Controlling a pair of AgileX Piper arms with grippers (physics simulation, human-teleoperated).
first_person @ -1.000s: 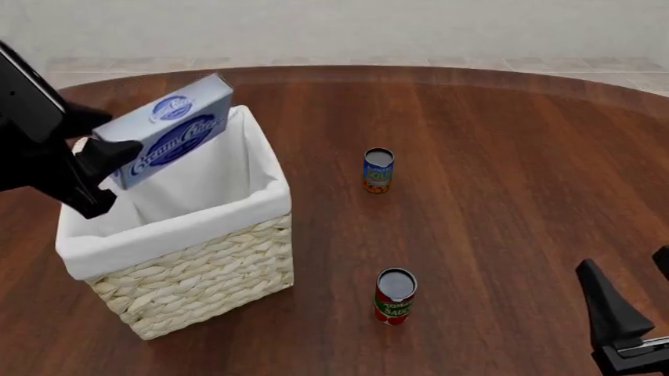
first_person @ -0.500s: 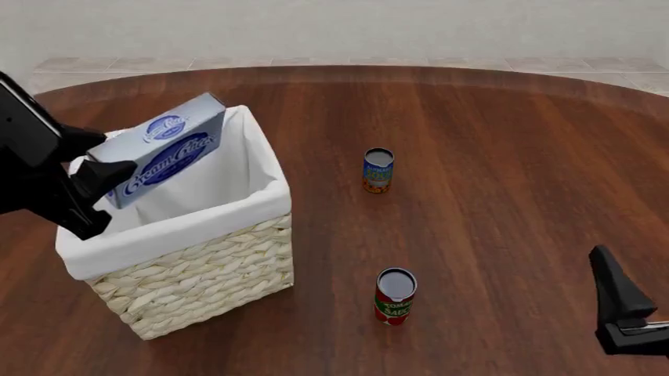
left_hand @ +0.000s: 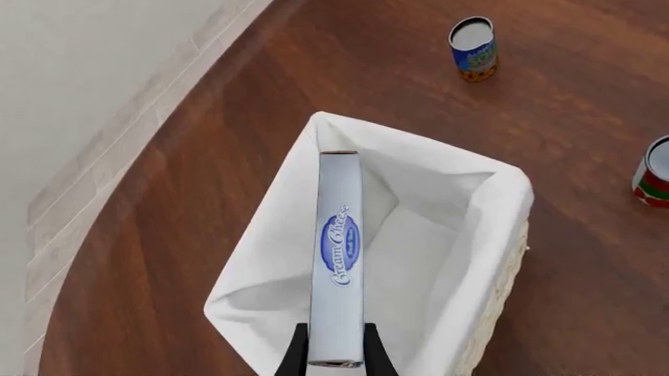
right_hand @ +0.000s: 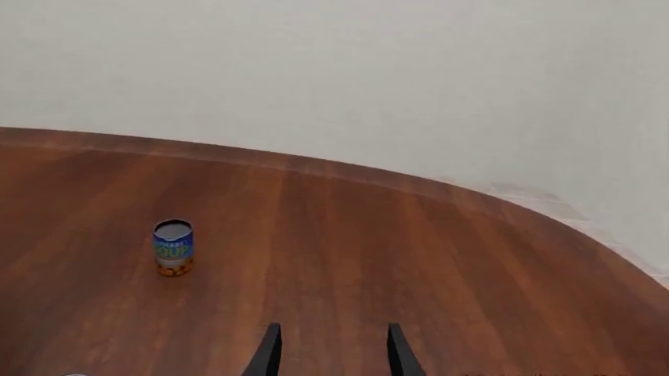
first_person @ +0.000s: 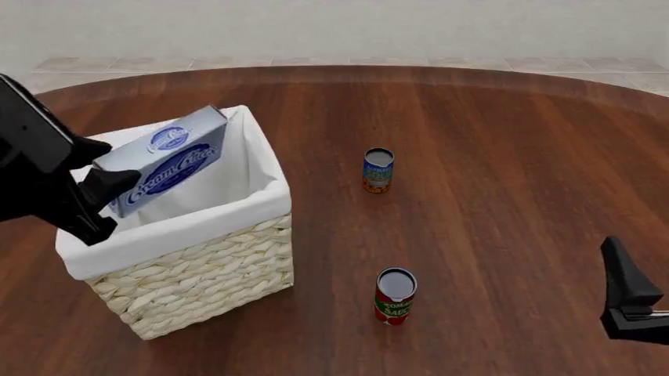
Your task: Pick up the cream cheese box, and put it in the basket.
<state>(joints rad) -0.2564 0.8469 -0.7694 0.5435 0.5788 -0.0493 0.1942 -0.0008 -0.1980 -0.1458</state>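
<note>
- Since a second ago the cream cheese box has come lower over the basket and its upper end has dropped from above the far rim to about level with it; the left arm has eased down with it, and the right gripper has slid a little further toward the right edge of the front view.
- The surface is a dark round wooden top that carries everything.
- The basket stands on the left part of the surface, woven wicker with a white liner folded over its rim, its inside open.
- The left gripper sits over the basket's left rim, its jaws pinching the near end of the carton; in the left wrist view the two fingers bracket the box's narrow edge.
- The cream cheese box is held tilted, far end raised, partly within the basket's opening and not resting on the liner.
- The right gripper hangs at the near right, well apart from the rest, jaws spread with nothing between them.
- A blue soup can stands upright right of the basket.
- A red tomato sauce can stands upright nearer the camera.
</note>
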